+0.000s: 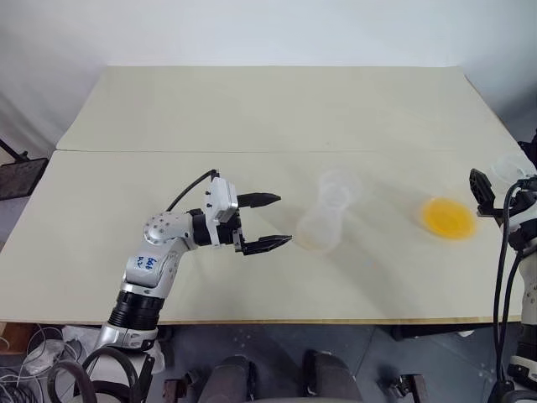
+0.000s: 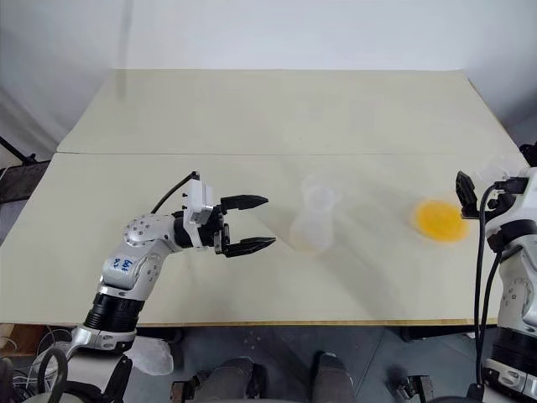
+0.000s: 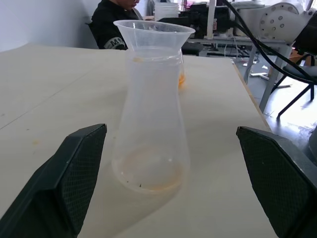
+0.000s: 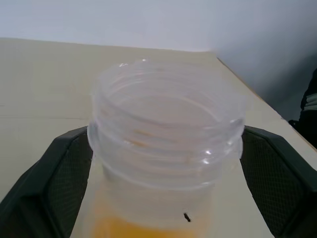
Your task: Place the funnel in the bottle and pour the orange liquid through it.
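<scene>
- The funnel (image 3: 153, 33) is sitting in the neck of the bottle (image 3: 151, 144), its wide rim flaring above the mouth.
- The bottle is standing upright on the bench (image 1: 252, 117), near the middle of the front half; in the head views it is showing as a faint clear shape (image 1: 323, 220).
- The left wrist view is bringing out what the head views are blurring: a thin orange film is lying across the bottle's base, and small orange flecks are clinging near the neck.
- The orange liquid (image 1: 448, 217) is lying well to the right of the bottle, in a second clear flask (image 4: 166, 148).
- From above that liquid is reading as a flat yellow-orange disc; the right wrist view is showing the flask's ridged open mouth close up, with the orange pool (image 4: 124, 229) beneath it.
- The left pincer (image 1: 264, 222) is hovering just left of the bottle, pointing at it, with its fingers (image 3: 69, 178) standing wide apart and touching nothing.
- The right pincer (image 4: 166, 186) is standing with its fingers (image 4: 54, 183) spread on either side of the flask's neck; whether they are pressing the plastic cannot be told.
- Behind the bottle, the left wrist view is also catching a seated person in dark clothes (image 3: 111, 25) beyond the bench's far edge.
</scene>
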Action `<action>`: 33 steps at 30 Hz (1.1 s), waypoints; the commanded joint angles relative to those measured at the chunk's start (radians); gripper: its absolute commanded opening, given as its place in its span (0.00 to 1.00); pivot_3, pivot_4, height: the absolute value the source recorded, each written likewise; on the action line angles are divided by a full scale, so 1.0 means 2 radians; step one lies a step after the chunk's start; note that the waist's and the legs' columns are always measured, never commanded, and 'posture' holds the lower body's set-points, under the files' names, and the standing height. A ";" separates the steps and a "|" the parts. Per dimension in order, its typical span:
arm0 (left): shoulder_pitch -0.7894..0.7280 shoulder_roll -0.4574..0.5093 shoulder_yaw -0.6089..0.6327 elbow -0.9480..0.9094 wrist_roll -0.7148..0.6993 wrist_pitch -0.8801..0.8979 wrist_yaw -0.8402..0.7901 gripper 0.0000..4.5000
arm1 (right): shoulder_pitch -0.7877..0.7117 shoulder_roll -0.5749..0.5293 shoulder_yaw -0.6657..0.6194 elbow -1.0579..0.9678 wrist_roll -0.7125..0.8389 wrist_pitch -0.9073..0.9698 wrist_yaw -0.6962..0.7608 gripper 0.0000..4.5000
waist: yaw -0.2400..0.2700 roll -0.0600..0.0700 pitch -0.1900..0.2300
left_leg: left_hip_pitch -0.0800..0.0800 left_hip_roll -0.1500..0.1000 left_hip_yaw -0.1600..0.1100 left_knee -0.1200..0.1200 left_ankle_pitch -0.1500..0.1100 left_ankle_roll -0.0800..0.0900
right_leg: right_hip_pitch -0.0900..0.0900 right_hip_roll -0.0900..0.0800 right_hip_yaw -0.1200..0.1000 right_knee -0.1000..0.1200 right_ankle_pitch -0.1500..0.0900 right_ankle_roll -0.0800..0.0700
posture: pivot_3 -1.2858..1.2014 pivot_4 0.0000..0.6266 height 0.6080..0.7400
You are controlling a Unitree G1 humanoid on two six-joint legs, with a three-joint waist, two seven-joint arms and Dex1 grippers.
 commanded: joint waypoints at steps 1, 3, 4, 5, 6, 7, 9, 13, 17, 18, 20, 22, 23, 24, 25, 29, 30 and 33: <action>0.003 0.006 0.006 -0.025 -0.009 -0.001 0.003 1.00 | -0.005 -0.010 -0.009 -0.008 0.004 -0.009 0.001 0.91 | 0.000 0.000 0.000 | 0.000 0.000 0.000 0.000 0.000 0.000 | 0.000 0.000 0.000 0.000 0.000 0.000 | 0.52 0.24 1.00; 0.003 0.007 0.006 -0.024 -0.008 -0.001 0.004 1.00 | -0.004 -0.006 -0.012 -0.013 0.010 -0.007 0.001 0.80 | 0.000 0.000 0.000 | 0.000 0.000 0.000 0.000 0.000 0.000 | 0.000 0.000 0.000 0.000 0.000 0.000 | 0.52 0.24 1.00; 0.003 0.007 0.006 -0.024 -0.009 -0.001 0.004 1.00 | -0.004 -0.004 -0.012 -0.016 0.012 -0.006 0.001 0.73 | 0.000 0.000 0.000 | 0.000 0.000 0.000 0.000 0.000 0.000 | 0.000 0.000 0.000 0.000 0.000 0.000 | 0.52 0.24 1.00; 0.003 0.007 0.005 -0.024 -0.009 -0.001 0.004 1.00 | -0.003 -0.004 -0.012 -0.020 0.013 -0.005 0.001 0.65 | 0.000 0.000 0.000 | 0.000 0.000 0.000 0.000 0.000 0.000 | 0.000 0.000 0.000 0.000 0.000 0.000 | 0.52 0.24 1.00; 0.003 0.008 0.005 -0.024 -0.009 -0.001 0.004 1.00 | -0.001 -0.004 -0.011 -0.024 0.015 -0.003 0.000 0.57 | 0.000 0.000 0.000 | 0.000 0.000 0.000 0.000 0.000 0.000 | 0.000 0.000 0.000 0.000 0.000 0.000 | 0.52 0.24 1.00; 0.003 0.007 0.005 -0.024 -0.008 -0.001 0.004 1.00 | 0.000 -0.005 -0.011 -0.028 0.016 -0.002 -0.001 0.55 | 0.001 0.000 0.000 | 0.000 0.000 0.000 0.000 0.000 0.000 | 0.000 0.000 0.000 0.000 0.000 0.000 | 0.52 0.24 1.00; 0.003 0.007 0.003 -0.023 -0.008 -0.002 0.004 1.00 | 0.005 -0.005 -0.013 -0.039 0.019 0.003 -0.003 0.55 | 0.001 0.000 0.000 | 0.000 0.000 0.000 0.000 0.000 0.000 | 0.000 0.000 0.000 0.000 0.000 0.000 | 0.52 0.24 1.00; -0.001 0.007 0.002 -0.019 -0.009 -0.003 0.001 1.00 | 0.023 -0.013 -0.009 -0.115 0.033 0.039 -0.007 0.55 | 0.000 0.001 0.000 | 0.000 0.000 0.000 0.000 0.000 0.000 | 0.000 0.000 0.000 0.000 0.000 0.000 | 0.52 0.24 1.00; -0.013 0.008 0.001 -0.001 -0.009 -0.011 -0.014 1.00 | 0.032 -0.035 0.018 -0.220 0.037 0.095 -0.012 0.55 | 0.000 0.002 0.001 | -0.001 0.000 0.000 0.000 0.000 0.000 | 0.000 0.000 0.000 -0.001 0.000 0.000 | 0.52 0.24 1.00; -0.018 0.008 0.000 0.006 -0.008 -0.015 -0.019 1.00 | 0.030 -0.039 0.024 -0.246 0.040 0.113 -0.019 0.55 | 0.000 0.002 0.001 | -0.001 0.000 0.000 0.000 0.000 0.000 | 0.000 0.000 0.000 -0.001 0.000 0.000 | 0.52 0.24 1.00; -0.027 0.006 -0.001 0.021 -0.009 -0.022 -0.032 1.00 | 0.031 -0.055 0.043 -0.290 0.034 0.142 -0.022 0.55 | 0.000 0.002 0.001 | -0.001 0.000 0.000 0.000 0.000 0.000 | 0.000 0.000 0.000 -0.001 0.000 0.000 | 0.52 0.24 1.00; -0.037 0.005 -0.002 0.041 -0.007 -0.032 -0.046 1.00 | 0.026 -0.070 0.065 -0.327 0.026 0.172 -0.030 0.55 | 0.001 0.002 0.001 | -0.001 0.000 0.000 0.000 0.000 0.000 | 0.000 0.000 0.000 -0.001 0.000 0.000 | 0.52 0.24 1.00; -0.041 0.005 -0.003 0.049 -0.006 -0.037 -0.050 1.00 | 0.022 -0.075 0.072 -0.338 0.023 0.184 -0.034 0.55 | 0.002 0.002 0.001 | -0.001 0.000 0.000 0.000 0.000 0.000 | 0.000 0.000 0.000 -0.001 0.000 0.000 | 0.52 0.24 1.00; -0.046 0.005 -0.002 0.059 -0.005 -0.042 -0.055 1.00 | 0.018 -0.080 0.082 -0.348 0.019 0.195 -0.037 0.55 | 0.002 0.002 0.001 | -0.001 0.000 0.000 0.000 0.000 0.000 | 0.000 0.000 0.000 -0.001 0.000 0.000 | 0.52 0.24 1.00; -0.052 0.005 -0.001 0.070 -0.006 -0.046 -0.062 1.00 | 0.009 -0.085 0.094 -0.362 0.014 0.207 -0.043 0.55 | 0.002 0.002 0.001 | -0.001 0.000 0.000 0.000 0.000 0.000 | 0.000 0.000 0.000 -0.001 0.000 0.000 | 0.52 0.24 1.00; -0.081 0.000 0.004 0.115 -0.016 -0.052 -0.091 1.00 | -0.024 -0.125 0.166 -0.405 -0.024 0.255 -0.051 0.55 | 0.001 0.002 0.001 | -0.002 0.000 0.000 0.000 0.000 0.000 | -0.001 0.000 -0.001 -0.002 0.000 0.000 | 0.52 0.24 1.00; -0.088 -0.001 0.003 0.127 -0.016 -0.055 -0.101 1.00 | -0.027 -0.143 0.192 -0.411 -0.043 0.262 -0.048 0.55 | 0.002 0.002 0.001 | -0.002 0.000 0.000 0.000 0.000 0.000 | -0.001 0.000 -0.001 -0.002 0.000 0.000 | 0.52 0.24 1.00; -0.108 -0.005 -0.001 0.161 -0.010 -0.069 -0.125 1.00 | -0.033 -0.165 0.243 -0.426 -0.073 0.273 -0.045 0.55 | 0.001 0.001 0.001 | -0.002 0.000 -0.001 0.000 0.000 0.000 | -0.001 0.000 -0.001 -0.002 0.000 0.000 | 0.52 0.24 1.00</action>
